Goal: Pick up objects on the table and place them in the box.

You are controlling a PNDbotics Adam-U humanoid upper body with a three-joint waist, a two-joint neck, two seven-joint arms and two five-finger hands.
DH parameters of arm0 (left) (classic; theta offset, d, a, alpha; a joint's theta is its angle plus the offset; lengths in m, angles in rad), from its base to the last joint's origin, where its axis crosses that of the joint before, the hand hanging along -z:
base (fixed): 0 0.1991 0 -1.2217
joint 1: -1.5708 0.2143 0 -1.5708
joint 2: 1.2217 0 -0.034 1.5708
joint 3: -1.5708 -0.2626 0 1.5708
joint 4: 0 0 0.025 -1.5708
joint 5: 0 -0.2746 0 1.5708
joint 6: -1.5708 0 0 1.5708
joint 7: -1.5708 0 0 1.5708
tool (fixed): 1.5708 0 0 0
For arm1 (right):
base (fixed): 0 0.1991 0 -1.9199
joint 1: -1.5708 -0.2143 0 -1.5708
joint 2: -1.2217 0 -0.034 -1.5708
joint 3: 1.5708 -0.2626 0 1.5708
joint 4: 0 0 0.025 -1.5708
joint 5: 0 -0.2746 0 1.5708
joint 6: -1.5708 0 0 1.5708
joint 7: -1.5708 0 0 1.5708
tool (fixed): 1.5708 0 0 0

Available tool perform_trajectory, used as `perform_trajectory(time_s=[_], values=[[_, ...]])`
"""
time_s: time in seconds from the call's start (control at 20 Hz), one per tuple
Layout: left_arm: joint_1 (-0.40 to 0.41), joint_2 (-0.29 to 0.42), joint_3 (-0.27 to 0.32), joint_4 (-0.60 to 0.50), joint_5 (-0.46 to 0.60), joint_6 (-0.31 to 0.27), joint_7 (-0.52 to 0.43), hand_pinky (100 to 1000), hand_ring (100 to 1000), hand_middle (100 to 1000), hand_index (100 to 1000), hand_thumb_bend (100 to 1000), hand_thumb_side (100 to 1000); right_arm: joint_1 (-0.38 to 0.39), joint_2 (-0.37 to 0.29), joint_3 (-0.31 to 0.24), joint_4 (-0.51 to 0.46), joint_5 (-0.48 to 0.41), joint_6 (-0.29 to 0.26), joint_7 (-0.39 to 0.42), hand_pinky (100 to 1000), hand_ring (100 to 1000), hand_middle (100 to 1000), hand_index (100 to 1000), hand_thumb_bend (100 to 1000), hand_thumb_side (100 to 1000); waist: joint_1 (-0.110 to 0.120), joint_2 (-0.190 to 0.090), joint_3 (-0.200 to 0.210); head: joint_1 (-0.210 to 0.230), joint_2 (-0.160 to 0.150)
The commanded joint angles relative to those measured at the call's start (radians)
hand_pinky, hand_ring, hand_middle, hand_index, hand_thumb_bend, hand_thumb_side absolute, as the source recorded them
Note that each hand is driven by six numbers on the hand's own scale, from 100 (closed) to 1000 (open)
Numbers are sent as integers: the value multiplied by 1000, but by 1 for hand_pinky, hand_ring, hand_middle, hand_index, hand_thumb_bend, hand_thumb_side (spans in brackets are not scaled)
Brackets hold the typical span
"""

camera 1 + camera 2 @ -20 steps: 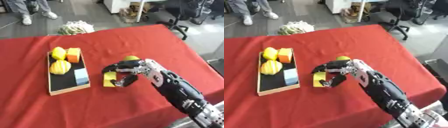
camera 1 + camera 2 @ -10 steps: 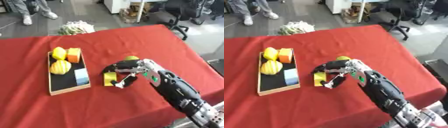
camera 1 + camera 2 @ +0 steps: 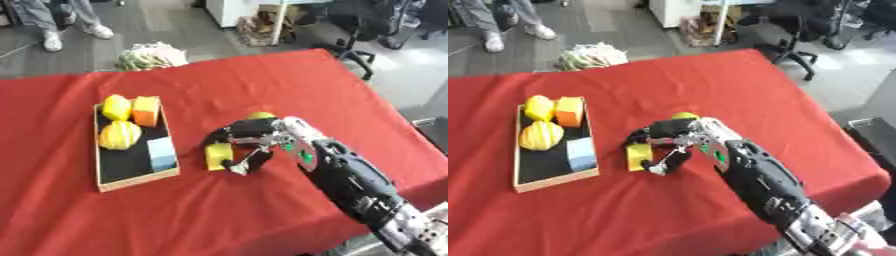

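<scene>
A shallow wooden box (image 3: 103,184) with a black floor lies on the red table's left part. In it sit a yellow fruit (image 3: 116,107) (image 3: 120,135), a croissant, an orange block (image 3: 145,110) and a pale blue block (image 3: 162,154). A yellow block (image 3: 217,155) lies on the cloth just right of the box. My right hand (image 3: 249,140) reaches in from the lower right, its fingers and thumb curled around the yellow block, with the fingertips at its edges. A small yellow-green round thing (image 3: 260,115) shows just behind the hand. My left hand is out of view.
A heap of green and white stuff (image 3: 149,56) lies on the floor past the table's far edge. Office chairs (image 3: 363,25) stand at the back right. The red cloth (image 3: 280,80) spreads bare toward the far right.
The right hand has barely moved; its fingers have closed slightly around the yellow block, which stays on the cloth.
</scene>
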Motion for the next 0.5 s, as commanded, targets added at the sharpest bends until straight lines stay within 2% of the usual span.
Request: perform_trajectory(time_s=[0.05, 0.3, 0.5], values=[[-10, 16, 1, -15, 3, -2, -3, 644, 516, 552, 806, 100, 885, -3, -18, -1, 23, 36, -92, 68, 609, 686, 793, 890, 100, 302, -2, -6, 2, -13, -4], [-12, 15, 0, -16, 4, -2, -4, 646, 516, 553, 806, 100, 884, -9, -23, -7, 18, 33, -98, 28, 525, 587, 746, 858, 100, 291, 0, -5, 3, -6, -4], [-12, 15, 0, -16, 5, -2, -5, 646, 517, 553, 806, 100, 884, -15, -30, -18, 2, 9, -101, -9, 427, 487, 663, 785, 100, 269, 0, -5, 4, -4, -4]])
